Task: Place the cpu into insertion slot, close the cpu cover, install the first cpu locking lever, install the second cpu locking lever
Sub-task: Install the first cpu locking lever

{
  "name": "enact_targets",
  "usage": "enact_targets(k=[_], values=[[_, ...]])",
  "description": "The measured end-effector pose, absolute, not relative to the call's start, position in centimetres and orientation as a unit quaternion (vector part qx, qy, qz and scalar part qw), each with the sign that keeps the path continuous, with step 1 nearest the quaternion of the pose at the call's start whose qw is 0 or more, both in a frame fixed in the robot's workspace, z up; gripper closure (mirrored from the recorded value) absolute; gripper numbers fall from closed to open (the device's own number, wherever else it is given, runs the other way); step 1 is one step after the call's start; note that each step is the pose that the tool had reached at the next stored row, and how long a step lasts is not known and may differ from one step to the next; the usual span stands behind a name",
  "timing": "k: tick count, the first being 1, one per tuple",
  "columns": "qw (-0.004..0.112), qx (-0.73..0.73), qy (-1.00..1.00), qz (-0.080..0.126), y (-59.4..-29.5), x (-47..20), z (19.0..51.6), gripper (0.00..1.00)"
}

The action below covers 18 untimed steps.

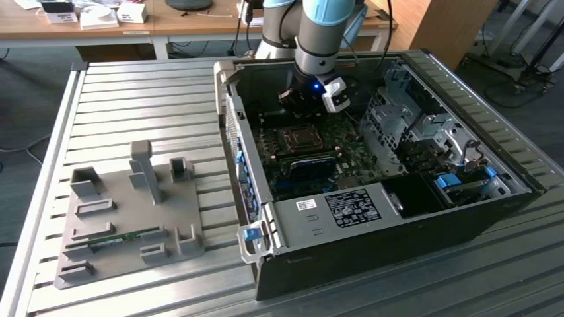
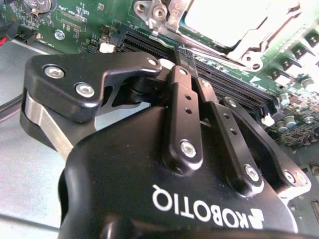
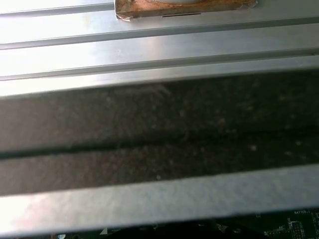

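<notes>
Black two-finger gripper [image 1: 306, 104] is low inside the open black computer case [image 1: 370, 251], over the green circuit board [image 2: 84, 25] just beyond the square silver-rimmed insertion slot [image 1: 302, 140]. In the second wrist view its jaws look pinched together at the tips with nothing visibly between them, right over a long black memory slot [image 2: 234, 87]. Pale silver-grey square cpu [image 2: 234, 20] sits in the slot with the silver metal cpu cover [image 2: 264, 42] frame around it.

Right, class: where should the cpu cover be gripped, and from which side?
By its thin silver rim, from above: the cpu cover lies flat around the pale cpu, so probably only that raised frame edge offers the jaws purchase.
</notes>
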State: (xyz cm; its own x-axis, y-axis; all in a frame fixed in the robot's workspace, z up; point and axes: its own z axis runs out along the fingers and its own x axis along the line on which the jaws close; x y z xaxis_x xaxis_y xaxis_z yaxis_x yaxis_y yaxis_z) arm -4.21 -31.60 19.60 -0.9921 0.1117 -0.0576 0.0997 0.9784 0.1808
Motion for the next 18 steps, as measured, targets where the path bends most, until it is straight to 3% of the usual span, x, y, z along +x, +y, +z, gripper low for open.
enact_targets(k=[18], values=[[0.035,0.052,0.994,0.088,-31.78,-4.23,20.2,0.89]])
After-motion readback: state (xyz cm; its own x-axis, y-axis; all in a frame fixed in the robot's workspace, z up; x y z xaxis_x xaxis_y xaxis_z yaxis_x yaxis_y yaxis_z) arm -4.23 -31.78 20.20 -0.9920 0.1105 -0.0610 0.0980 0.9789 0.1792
